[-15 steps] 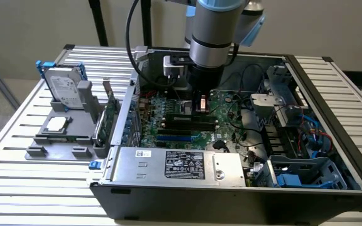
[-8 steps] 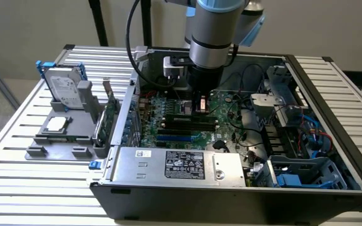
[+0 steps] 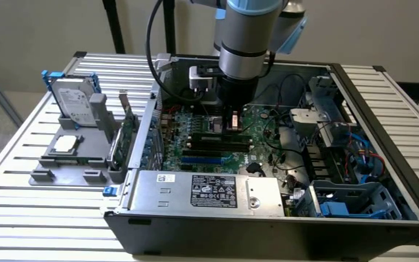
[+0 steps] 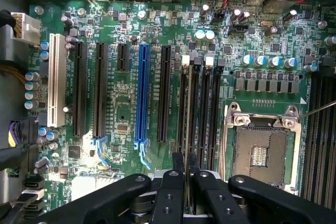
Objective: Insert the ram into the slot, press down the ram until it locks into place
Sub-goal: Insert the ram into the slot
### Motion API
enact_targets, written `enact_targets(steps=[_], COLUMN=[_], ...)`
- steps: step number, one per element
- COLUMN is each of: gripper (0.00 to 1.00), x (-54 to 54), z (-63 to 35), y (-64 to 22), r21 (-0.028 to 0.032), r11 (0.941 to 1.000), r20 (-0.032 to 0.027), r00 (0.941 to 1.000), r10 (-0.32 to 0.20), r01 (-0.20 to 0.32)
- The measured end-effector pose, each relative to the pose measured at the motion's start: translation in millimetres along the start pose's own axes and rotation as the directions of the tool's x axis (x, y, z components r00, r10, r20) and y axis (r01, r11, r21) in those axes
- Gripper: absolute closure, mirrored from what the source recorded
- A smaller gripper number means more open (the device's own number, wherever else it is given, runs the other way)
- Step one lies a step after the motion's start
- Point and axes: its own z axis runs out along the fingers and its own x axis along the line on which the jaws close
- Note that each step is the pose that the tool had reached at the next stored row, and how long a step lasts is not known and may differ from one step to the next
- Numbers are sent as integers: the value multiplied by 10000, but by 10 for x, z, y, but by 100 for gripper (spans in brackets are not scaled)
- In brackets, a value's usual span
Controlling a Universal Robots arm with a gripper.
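Presently: hand [image 4: 186, 163] pinching one ram [image 4: 188, 114] edge-on, above four parallel black slots [image 4: 195, 114] beside processor socket [image 4: 261, 153].

Robot arm [image 3: 242, 49] down inside open computer case [image 3: 268, 232], over green motherboard [image 3: 187, 123], hard drive [image 3: 75, 101] at the exterior view's left

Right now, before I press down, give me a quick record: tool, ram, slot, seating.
tool: shut on the ram, low over the motherboard
ram: held edge-on, upright, lengthwise over the memory slots
slot: bank of four parallel black ones beside the processor socket; exact one unclear
seated: cannot tell
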Motion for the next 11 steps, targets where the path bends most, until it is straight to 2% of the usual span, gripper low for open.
enact_targets(steps=[8,11], gripper=[86,86], x=[-5,-5], z=[30,38], y=[-1,4], r21=[58,98], r11=[10000,10000], r20=[-92,-124], r00=[10000,9999], r10=[4,7], r01=[-4,-6])
